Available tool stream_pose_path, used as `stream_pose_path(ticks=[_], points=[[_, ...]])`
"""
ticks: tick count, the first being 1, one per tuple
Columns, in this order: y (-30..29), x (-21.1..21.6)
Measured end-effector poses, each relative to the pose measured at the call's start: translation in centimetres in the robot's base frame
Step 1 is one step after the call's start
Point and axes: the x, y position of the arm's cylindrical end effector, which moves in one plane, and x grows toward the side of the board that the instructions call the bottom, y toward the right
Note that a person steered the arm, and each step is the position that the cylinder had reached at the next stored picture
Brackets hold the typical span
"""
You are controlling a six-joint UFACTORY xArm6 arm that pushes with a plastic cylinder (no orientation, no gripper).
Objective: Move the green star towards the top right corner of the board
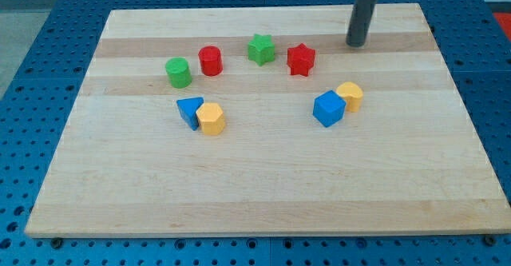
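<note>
The green star (260, 49) lies on the wooden board (263, 194) in the upper middle. A red star (301, 59) sits just to its right, apart from it. My tip (355, 44) stands on the board near the top right, to the right of the red star and well clear of the green star. It touches no block.
A green cylinder (178, 72) and a red cylinder (210, 61) sit left of the green star. A blue triangle (189, 110) touches a yellow block (211, 118) at lower left. A blue cube (328, 108) touches a yellow block (350, 96) at right.
</note>
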Motion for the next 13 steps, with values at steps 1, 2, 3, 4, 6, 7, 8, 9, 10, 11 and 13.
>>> stream_pose_path(ticks=[1,2,3,4,6,7,8,9,10,11,13], points=[[-4.1,-2.3],[-7.7,-4.3],[-12.2,-4.1],[-14.7,-2.8],[-17.4,-0.9],[-18.4,-0.9],[-19.2,-0.9],[-19.9,0.1],[-20.0,2.4],[-19.7,4.6],[-17.5,5.4]])
